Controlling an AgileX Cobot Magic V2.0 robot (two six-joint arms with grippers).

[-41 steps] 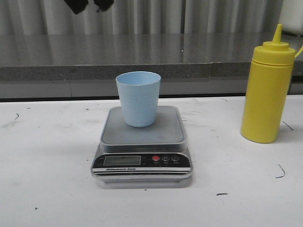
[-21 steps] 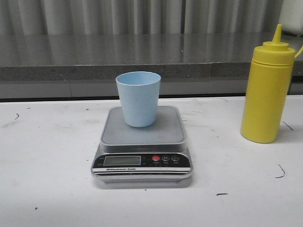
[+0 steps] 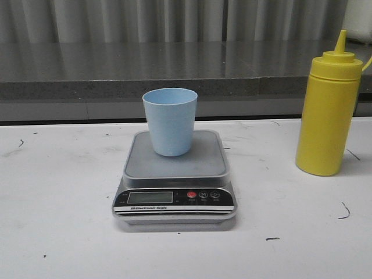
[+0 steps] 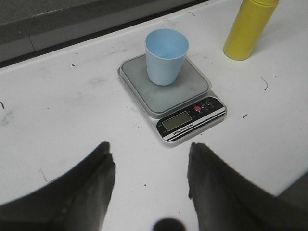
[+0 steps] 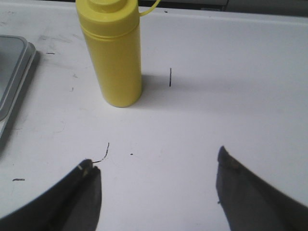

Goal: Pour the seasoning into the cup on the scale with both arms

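The pale blue cup stands upright on the silver-grey scale in the middle of the white table. The yellow seasoning bottle stands upright at the right, apart from the scale. Neither gripper shows in the front view. In the left wrist view my left gripper is open and empty above bare table, short of the scale and cup. In the right wrist view my right gripper is open and empty, with the seasoning bottle beyond its fingers.
A grey ledge and a corrugated wall run behind the table. Small dark marks dot the white tabletop. The scale's corner shows at the edge of the right wrist view.
Dark gripper parts seen at the top left of the front view one second ago have left the picture. Cup, scale and bottle have not moved.
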